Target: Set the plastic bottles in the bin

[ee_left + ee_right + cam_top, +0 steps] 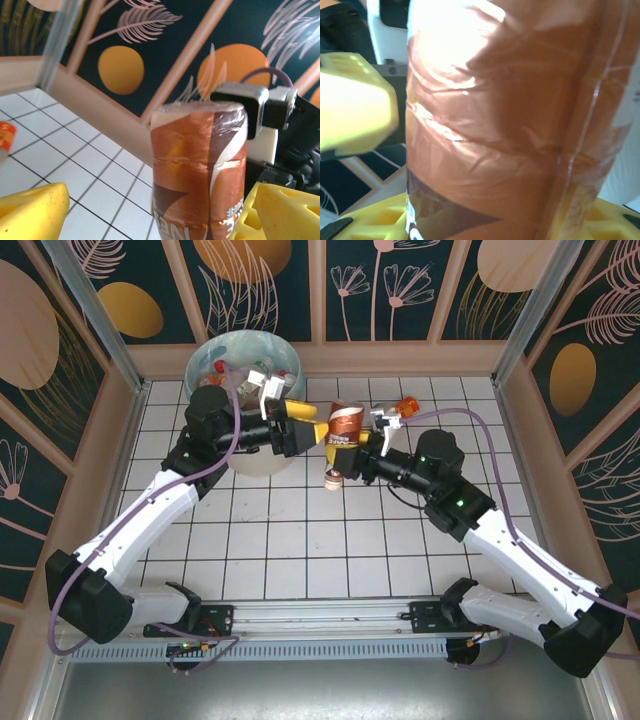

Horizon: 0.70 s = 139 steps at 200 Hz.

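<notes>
Saw the white tiled table (300, 540) first, then the bin (240, 336) at its far left, behind the left arm (170, 505), with a few bottles (221, 367) lying inside. Found the left gripper (303, 432) spread wide, yellow fingers (30, 210) just short of the brown bottle (345, 423), not yet around it. Found the right gripper (350, 455) closed on that bottle, holding it up between the two arms near mid-table, just beside the bin. Noted an orange bottle (406, 405) on the tiles close behind the right wrist.
</notes>
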Available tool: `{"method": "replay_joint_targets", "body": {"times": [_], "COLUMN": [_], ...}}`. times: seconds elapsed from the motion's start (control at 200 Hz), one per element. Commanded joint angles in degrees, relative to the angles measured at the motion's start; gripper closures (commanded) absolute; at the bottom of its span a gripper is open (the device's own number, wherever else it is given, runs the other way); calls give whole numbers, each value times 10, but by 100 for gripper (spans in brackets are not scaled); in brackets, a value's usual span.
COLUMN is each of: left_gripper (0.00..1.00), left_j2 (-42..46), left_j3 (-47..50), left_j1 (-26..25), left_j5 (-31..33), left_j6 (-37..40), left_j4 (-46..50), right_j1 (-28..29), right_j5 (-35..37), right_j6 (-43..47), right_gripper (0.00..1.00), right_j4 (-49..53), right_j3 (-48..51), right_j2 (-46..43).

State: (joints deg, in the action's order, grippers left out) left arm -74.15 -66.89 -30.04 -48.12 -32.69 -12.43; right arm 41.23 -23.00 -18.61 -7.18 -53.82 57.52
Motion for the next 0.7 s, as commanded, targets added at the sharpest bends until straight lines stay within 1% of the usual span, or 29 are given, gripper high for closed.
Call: {"method": "replay_joint_targets", "body": {"times": [0.0, 0.145, 0.28, 0.335, 0.425, 0.47, 0.505, 0.581, 0.636, 0.691], "left_gripper": [5, 5, 8, 11, 22, 26, 28, 34, 37, 44], "left_j2": [6, 10, 8, 8, 10, 14, 17, 24, 32, 41], "left_j3": [-10, -11, -17, -17, -20, -23, -24, -29, -33, -37], "left_j1": [-5, -13, -13, -13, -13, -13, -13, -13, -13, -13], "left_j5": [-52, -82, -73, -64, -42, -28, -22, -11, 6, 38], "left_j6": [-3, -2, 5, 7, 28, 39, 42, 44, 44, 45], "left_j4": [-12, -26, -15, -12, 2, 11, 14, 14, 12, 12], "right_j1": [17, 30, 55, 63, 67, 67, 67, 69, 68, 69], "right_j5": [-46, -69, -69, -66, -53, -46, -38, -10, 19, 58], "right_j6": [40, 52, 67, 72, 77, 79, 79, 77, 77, 75], "right_gripper": [62, 63, 63, 63, 63, 61, 59, 50, 40, 29], "right_j4": [-19, 5, 22, 29, 34, 35, 36, 37, 36, 34], "right_j3": [-37, -63, -81, -86, -84, -81, -78, -75, -72, -69], "right_j2": [16, 46, 65, 71, 71, 68, 65, 57, 50, 42]}}
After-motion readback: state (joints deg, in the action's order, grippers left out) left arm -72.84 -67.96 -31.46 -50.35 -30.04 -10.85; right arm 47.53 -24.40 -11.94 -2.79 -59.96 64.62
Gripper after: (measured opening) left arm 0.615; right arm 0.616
